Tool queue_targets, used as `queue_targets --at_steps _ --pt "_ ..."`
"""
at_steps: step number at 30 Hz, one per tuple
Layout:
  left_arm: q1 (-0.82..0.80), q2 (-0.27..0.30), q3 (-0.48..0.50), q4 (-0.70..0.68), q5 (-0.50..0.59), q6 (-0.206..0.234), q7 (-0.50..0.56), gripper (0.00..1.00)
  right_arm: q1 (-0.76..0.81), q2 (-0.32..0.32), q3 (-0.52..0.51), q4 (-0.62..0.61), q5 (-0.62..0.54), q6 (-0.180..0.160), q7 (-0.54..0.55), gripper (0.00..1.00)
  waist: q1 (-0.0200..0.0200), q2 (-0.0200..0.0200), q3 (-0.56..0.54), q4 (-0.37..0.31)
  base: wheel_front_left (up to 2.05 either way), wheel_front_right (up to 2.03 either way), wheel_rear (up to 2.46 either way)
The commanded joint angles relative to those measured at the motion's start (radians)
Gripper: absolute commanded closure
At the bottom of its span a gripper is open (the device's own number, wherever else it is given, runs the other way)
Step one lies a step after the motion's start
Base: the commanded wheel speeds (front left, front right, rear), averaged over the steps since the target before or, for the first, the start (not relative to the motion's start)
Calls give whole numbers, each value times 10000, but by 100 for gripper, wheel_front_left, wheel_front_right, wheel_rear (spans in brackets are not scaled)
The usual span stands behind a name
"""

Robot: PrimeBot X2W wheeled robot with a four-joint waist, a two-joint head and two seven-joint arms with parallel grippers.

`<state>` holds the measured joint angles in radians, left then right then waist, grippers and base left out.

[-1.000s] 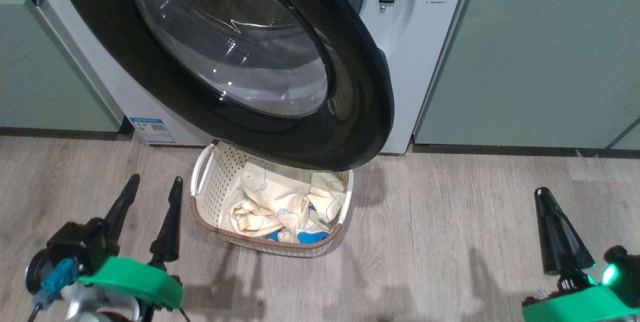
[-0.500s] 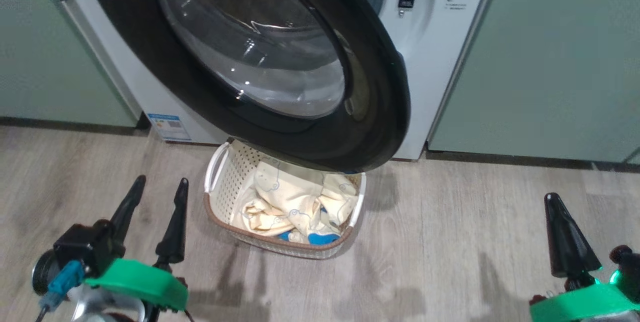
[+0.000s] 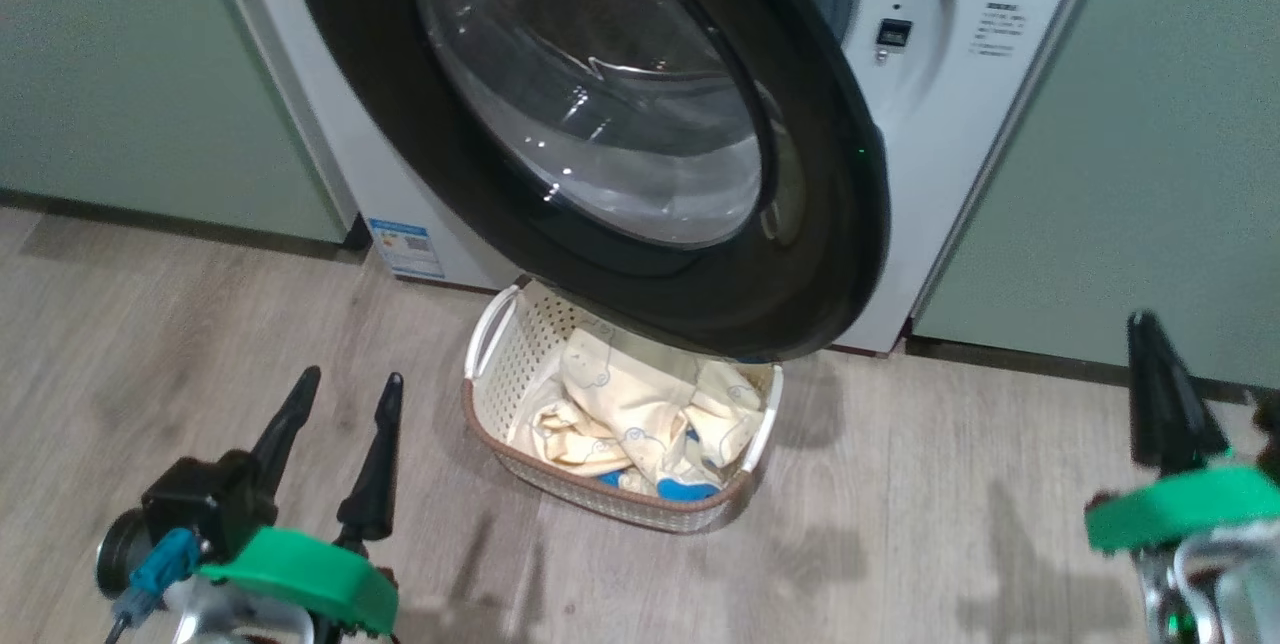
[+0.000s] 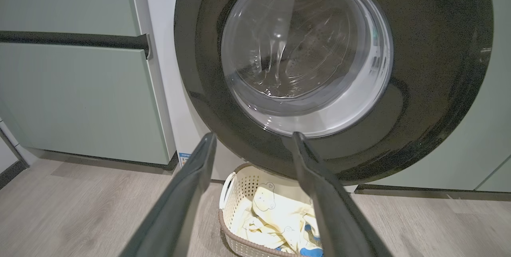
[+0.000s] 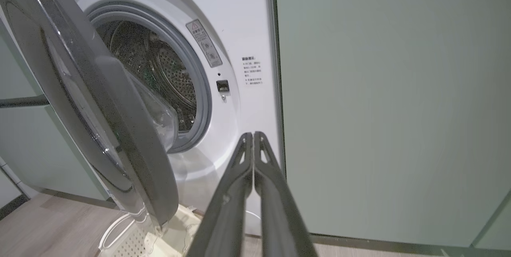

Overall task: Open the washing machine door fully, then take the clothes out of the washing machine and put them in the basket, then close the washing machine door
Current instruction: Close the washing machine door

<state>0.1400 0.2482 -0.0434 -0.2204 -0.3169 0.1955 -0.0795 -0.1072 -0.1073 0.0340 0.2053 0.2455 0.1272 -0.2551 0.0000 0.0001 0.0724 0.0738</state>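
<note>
Clothes (image 3: 640,414), pale yellow with a blue piece, lie heaped in the basket (image 3: 510,364) at lower centre of the head view. The basket stands on the floor (image 3: 900,524) under the bottom edge of the washing machine door (image 3: 390,124), which is swung out from the washing machine (image 3: 950,144). The left gripper (image 3: 351,376) sits at lower left, fingers spread and empty, near the basket's left handle but apart from it. The right gripper (image 3: 1141,324), at the right edge, has its fingers pressed together on nothing, well apart from the basket.
</note>
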Motion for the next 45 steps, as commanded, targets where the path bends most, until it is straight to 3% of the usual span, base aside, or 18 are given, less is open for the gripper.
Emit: queue_targets --at_steps 1,9,17,24,31,37,45 --pt "-561 94 309 -297 85 -24 -111 0 -748 -121 120 -107 91 35 -67 100 0 -1 4 108 0 0 0" --pt "-683 89 166 -183 115 -28 -168 0 -2173 1 230 975 236 35 -67 100 0 -1 -27 442 0 0 0" --pt "-679 116 150 -193 117 28 -214 0 -3520 -74 573 113 324 35 -67 100 0 -1 -9 545 0 0 0" --pt "-654 157 158 -265 67 53 -241 0 -4121 -122 2195 -1614 191 35 -67 100 0 -1 -26 563 0 0 0" --pt "-649 176 149 -310 60 95 -255 0 -3796 -141 3725 -2037 464 35 255 100 0 -1 6 584 0 0 0" --pt "-730 175 115 -297 31 104 -303 0 -3736 -297 4729 -1372 936 35 550 100 0 -1 143 600 0 0 0" --pt "-870 164 23 -223 7 88 -395 0 -4158 -399 5098 125 1233 35 424 100 0 -1 338 654 0 0 0"
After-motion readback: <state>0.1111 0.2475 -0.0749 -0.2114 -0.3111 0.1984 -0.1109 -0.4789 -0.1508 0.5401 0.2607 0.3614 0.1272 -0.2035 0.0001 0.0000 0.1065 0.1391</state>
